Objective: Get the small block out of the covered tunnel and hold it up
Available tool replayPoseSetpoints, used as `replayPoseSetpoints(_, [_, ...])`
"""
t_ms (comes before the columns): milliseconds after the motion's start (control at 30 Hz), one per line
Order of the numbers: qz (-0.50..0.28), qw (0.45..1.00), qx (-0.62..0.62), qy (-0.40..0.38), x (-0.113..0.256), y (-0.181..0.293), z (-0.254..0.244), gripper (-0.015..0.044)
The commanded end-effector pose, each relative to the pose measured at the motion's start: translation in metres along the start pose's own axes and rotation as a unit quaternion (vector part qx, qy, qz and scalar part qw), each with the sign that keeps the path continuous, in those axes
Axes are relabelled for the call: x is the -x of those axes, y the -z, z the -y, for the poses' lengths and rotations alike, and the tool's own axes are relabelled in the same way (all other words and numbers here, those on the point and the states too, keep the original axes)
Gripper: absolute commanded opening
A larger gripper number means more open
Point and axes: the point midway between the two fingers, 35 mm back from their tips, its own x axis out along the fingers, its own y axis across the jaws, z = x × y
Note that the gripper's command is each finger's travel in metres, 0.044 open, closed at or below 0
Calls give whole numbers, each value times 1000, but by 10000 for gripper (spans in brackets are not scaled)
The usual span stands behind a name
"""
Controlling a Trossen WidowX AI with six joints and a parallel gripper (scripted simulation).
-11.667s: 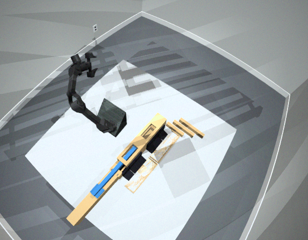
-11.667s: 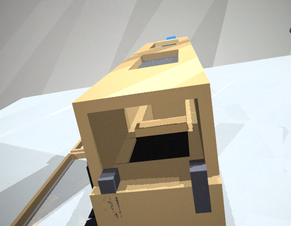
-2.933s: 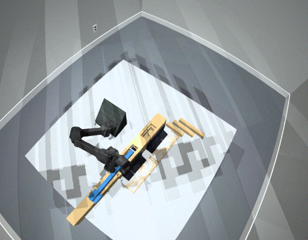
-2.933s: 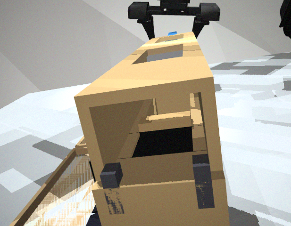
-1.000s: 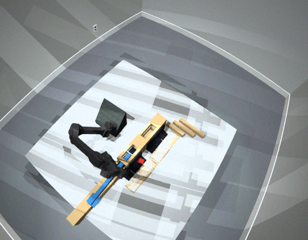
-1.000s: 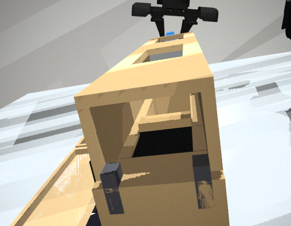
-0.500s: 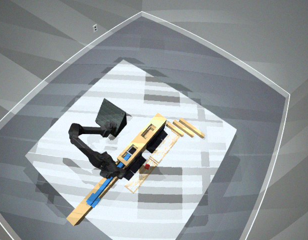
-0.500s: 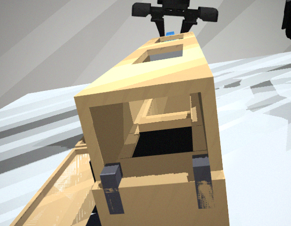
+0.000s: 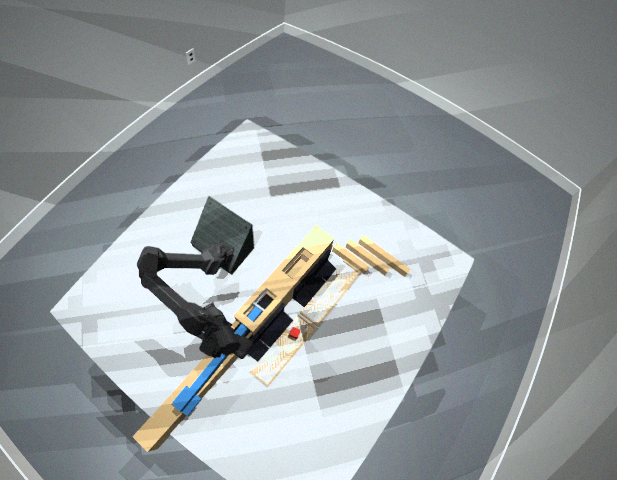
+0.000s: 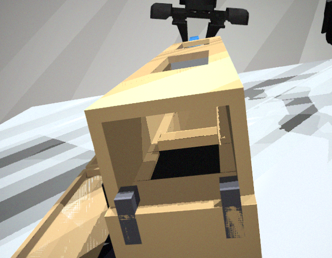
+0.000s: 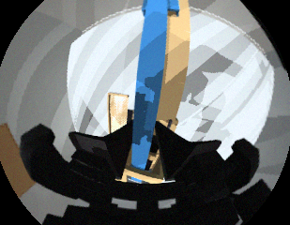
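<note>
Pale tabletop [image 9: 277,423] [image 10: 294,166] [image 11: 95,70], red block [image 9: 294,332] out in the slatted side tray [image 9: 267,383] [image 10: 46,222] [image 11: 118,112].
Your gripper [image 9: 235,352] [image 10: 196,40] [image 11: 145,123] is clamped on the blue handle bar [image 9: 207,373] [image 10: 193,37] [image 11: 151,56]; best ease off squarely, lift clear, then descend over the block, which lies beyond the claw, across the dark side ramps.

The top view looks down from farthest off, exterior faces the tunnel [image 9: 277,286] [image 10: 171,91] end-on (close up), wrist peers past the gripper [image 9: 233,345] [image 10: 197,34] [image 11: 144,141].
</note>
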Motion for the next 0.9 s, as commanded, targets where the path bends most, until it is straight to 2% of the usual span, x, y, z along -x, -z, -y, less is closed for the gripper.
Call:
replayPoseSetpoints(0, [52, 998, -26, 24, -5, -26, 7, 0])
replayPoseSetpoints(167, [52, 998, -26, 24, -5, -26, 7, 0])
replayPoseSetpoints(200, [0, 1000, 0, 0, 0, 0, 0, 26])
replayPoseSetpoints(467, [3, 1000, -3, 5, 3, 1, -1, 236])
replayPoseSetpoints(700, [33, 999, -20, 24, 27, 2, -7, 420])
replayPoseSetpoints(733, [40, 999, -22, 25, 32, 2, -9, 440])
replayPoseSetpoints(867, [38, 999, -22, 26, 31, 19, -7, 440])
